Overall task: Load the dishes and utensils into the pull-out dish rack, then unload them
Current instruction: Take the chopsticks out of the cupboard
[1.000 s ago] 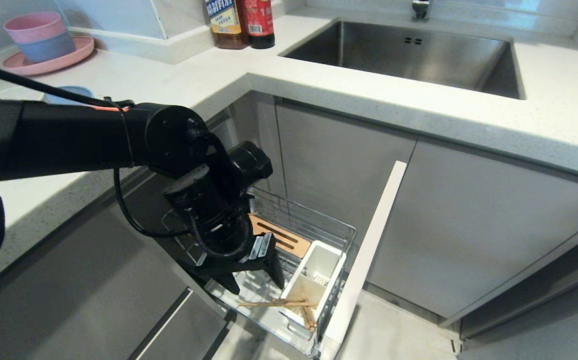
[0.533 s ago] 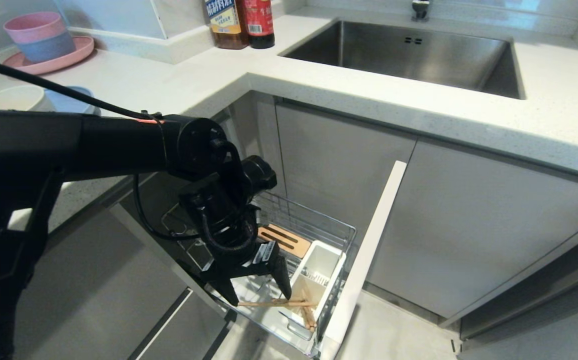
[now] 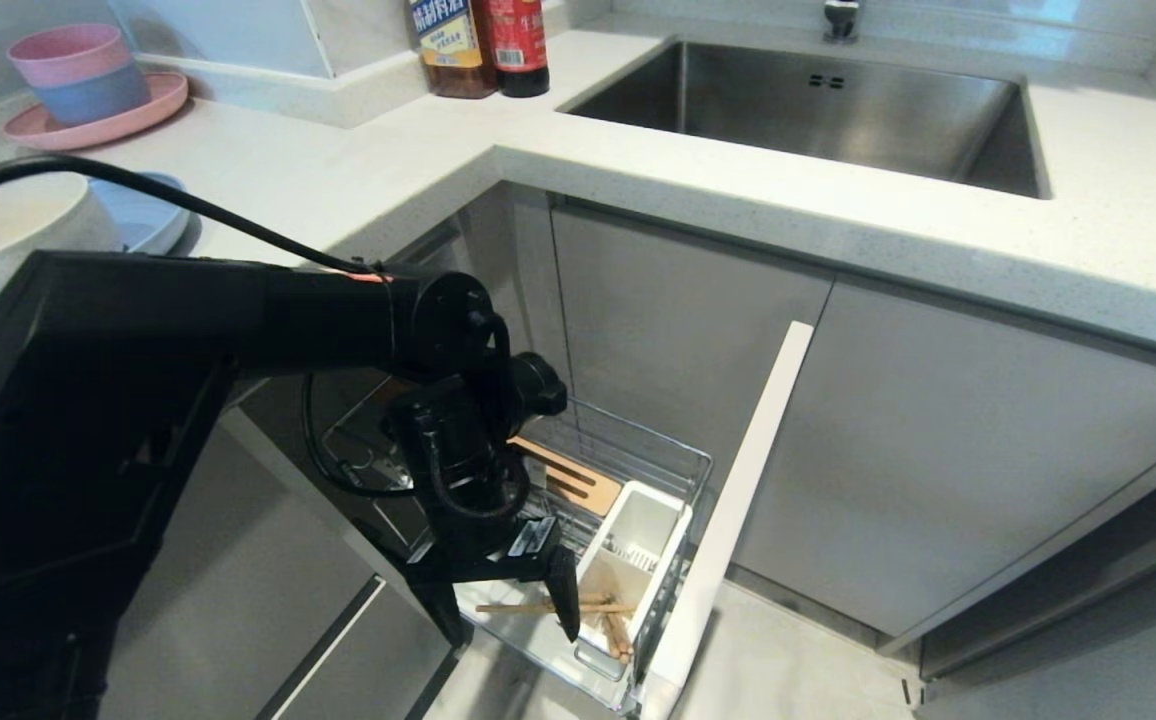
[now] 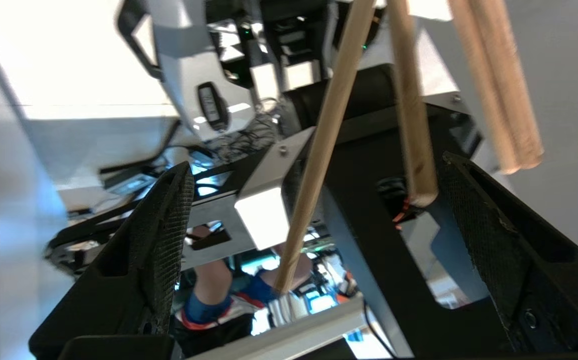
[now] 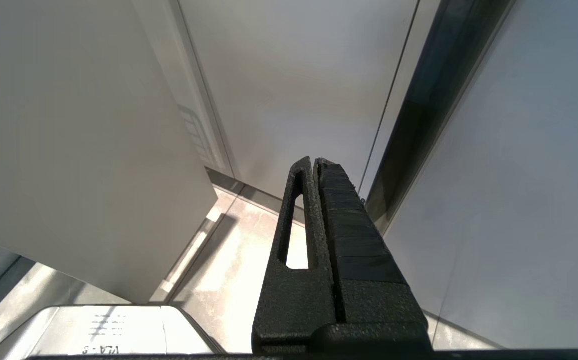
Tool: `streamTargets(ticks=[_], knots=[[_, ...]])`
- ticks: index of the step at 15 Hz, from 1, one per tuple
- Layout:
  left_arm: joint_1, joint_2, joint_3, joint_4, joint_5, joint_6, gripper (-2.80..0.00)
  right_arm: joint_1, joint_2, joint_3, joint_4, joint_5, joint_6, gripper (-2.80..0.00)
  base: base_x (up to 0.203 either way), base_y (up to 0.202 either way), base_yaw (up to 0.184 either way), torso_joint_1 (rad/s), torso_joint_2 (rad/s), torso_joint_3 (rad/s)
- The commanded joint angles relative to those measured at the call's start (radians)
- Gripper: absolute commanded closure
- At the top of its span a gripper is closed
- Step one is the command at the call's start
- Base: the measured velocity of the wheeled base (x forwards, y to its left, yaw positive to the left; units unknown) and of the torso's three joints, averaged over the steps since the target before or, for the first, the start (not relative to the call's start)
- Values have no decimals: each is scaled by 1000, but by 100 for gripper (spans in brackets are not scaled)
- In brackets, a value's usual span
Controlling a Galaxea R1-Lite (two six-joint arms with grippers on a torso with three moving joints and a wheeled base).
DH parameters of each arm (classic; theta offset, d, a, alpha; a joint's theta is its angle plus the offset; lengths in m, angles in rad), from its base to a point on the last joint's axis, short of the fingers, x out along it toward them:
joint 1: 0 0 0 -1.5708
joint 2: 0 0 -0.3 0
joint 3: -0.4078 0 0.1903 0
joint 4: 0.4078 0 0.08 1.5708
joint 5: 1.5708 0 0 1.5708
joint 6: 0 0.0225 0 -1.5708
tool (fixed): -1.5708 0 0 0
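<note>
my left gripper (image 3: pixel 510 618) has its jaws spread wide, one finger on each side of the chopsticks (image 3: pixel 553 606), gripping nothing. a second ago the fingers were narrower and higher above the sticks; now they have widened and dropped until the tips straddle them. the chopsticks lie across the front of the pull-out dish rack (image 3: pixel 638 470), over the shiny tray beside the white cutlery holder (image 3: pixel 628 560), with one stick's end tipped down near the front rail. in the left wrist view the chopsticks (image 4: pixel 319 150) cross the gap between my two fingers (image 4: pixel 161 240), and they seem to be mirrored in the tray, so i can't count them surely there.

i judge this as the unloading half: the sticks are already in the rack and i am set to close on them.

my left arm reaches in from the left, forearm roughly level, the wrist bent steeply so the gripper points down into the rack. it sits lower and nearer to me than a second ago, and that uncovers the cream bowl (image 3: pixel 8 225) and the blue plate (image 3: pixel 153 215) on the counter (image 3: pixel 358 170).

my right gripper (image 5: pixel 319 210) hangs parked by the cabinet fronts, fingers pressed together, empty.
</note>
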State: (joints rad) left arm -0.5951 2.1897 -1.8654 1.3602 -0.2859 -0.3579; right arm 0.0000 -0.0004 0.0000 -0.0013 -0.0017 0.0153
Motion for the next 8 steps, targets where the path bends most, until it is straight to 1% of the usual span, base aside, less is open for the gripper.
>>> streamTargets(ticks=[1, 3, 5, 8], knots=[[0, 30, -19, 8, -28, -3, -280, 0, 0, 2, 0, 0, 0, 0, 0, 0, 0, 0, 0, 0], [1, 58, -41, 10, -83, -3, -280, 0, 0, 0, 0, 0, 0, 0, 0, 0, 0, 0, 0, 0], [1, 80, -46, 10, -95, -3, -280, 0, 0, 2, 0, 0, 0, 0, 0, 0, 0, 0, 0, 0], [1, 103, -46, 10, -96, -2, -280, 0, 0, 1, 0, 0, 0, 0, 0, 0, 0, 0, 0, 0]])
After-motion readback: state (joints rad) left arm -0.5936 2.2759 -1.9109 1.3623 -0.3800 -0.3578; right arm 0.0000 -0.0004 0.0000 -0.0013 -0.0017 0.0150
